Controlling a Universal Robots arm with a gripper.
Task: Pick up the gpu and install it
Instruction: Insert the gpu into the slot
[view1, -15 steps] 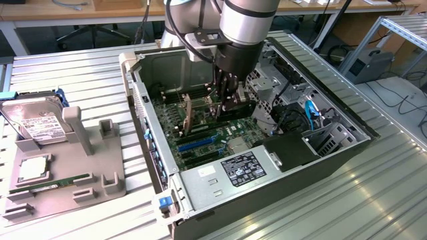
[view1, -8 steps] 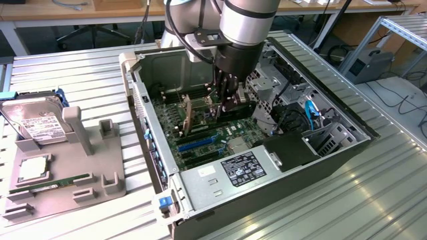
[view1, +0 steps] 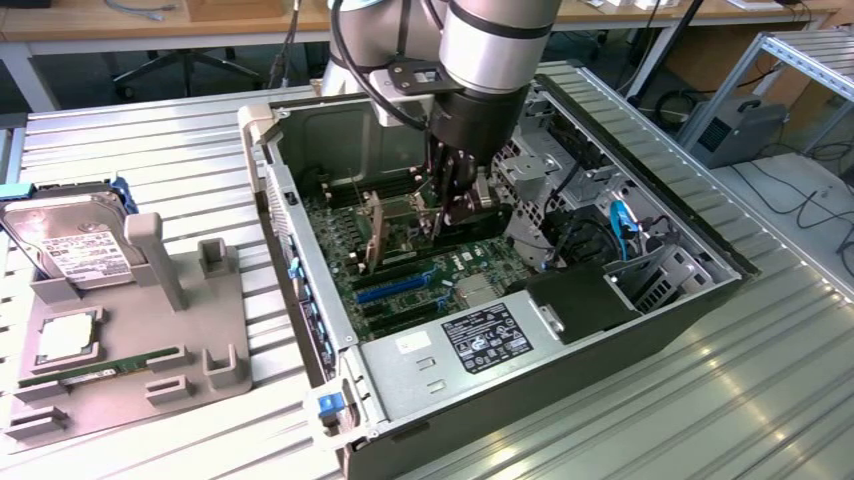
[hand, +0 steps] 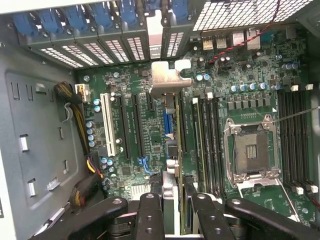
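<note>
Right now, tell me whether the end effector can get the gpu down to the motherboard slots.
Probably yes. The end effector grips the gpu edge-on, directly above the motherboard slots, with the case open and nothing visibly between them.

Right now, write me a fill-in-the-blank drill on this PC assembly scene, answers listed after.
1. The claw is lowered inside the open computer ____.
2. Between its fingers it holds the gpu edge-on over the green ____.
3. The hard drive sits in the grey holder at the exterior view's ____.
4. The narrow green memory stick lies on that same ____.

Missing words: case; motherboard; left; holder
</note>
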